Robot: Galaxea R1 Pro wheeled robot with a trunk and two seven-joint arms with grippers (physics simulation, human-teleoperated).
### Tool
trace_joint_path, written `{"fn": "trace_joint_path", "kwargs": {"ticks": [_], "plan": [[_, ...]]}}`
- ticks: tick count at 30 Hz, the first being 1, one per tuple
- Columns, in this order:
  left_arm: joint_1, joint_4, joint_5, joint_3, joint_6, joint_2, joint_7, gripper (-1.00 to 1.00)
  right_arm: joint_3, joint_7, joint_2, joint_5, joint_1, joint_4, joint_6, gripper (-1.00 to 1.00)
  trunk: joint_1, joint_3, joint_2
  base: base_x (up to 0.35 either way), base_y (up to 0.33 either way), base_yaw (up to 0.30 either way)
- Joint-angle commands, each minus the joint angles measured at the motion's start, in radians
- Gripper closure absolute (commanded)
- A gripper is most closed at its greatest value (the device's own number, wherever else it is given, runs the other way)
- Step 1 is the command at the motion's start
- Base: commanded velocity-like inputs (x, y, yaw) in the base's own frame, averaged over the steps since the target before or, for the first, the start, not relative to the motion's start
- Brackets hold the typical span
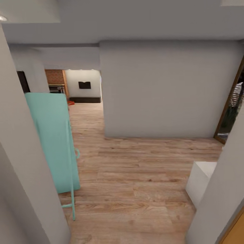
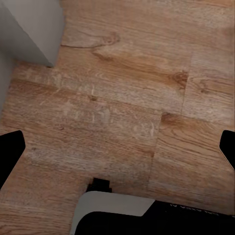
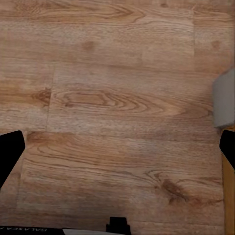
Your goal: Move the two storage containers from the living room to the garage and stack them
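Wooden planks run from the foreground to the far doorway, so the step in hand is judged to be the drive toward the living room (image 1: 76,86), with nothing yet collected. The mint-green panel (image 1: 54,139) leaning at the left wall is taken as the landmark. Beyond its top edge, through the opening, a brick fireplace (image 1: 55,77) and a dark low cabinet (image 1: 84,99) are seen, and just past the panel's upper right corner a small orange-red shape (image 1: 70,102) lies on the floor, likely one of the storage containers; it is too small to be sure. To do the drive well, the base should be steered to the right of the panel, kept clear of its thin leg and of the grey wall corner (image 1: 103,135) opposite, and lined up with the opening before it is entered. Further right of the panel, a white box (image 1: 200,181) sits near the foreground wall.

The left gripper (image 2: 117,147) is seen spread wide, its dark fingertips at the picture's edges, with only wood floor between them. The right gripper (image 3: 117,147) is likewise wide apart and nothing is held.
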Motion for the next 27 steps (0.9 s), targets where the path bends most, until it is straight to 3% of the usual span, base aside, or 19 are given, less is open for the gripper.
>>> {"fn": "trace_joint_path", "kwargs": {"ticks": [1, 27], "plan": [[-0.001, 0.004, 0.000, 0.005, -0.007, 0.001, -0.001, -1.00, 0.003, -0.002, 0.000, 0.003, 0.000, 0.001, -0.003, -1.00, 0.001, 0.000, -0.001, 0.323, 0.000, 0.000], [-0.001, 0.004, -0.002, 0.005, -0.007, 0.007, -0.001, -1.00, 0.003, -0.002, 0.001, 0.005, 0.000, 0.001, -0.003, -1.00, 0.001, 0.000, -0.001, 0.323, 0.000, 0.000]]}}
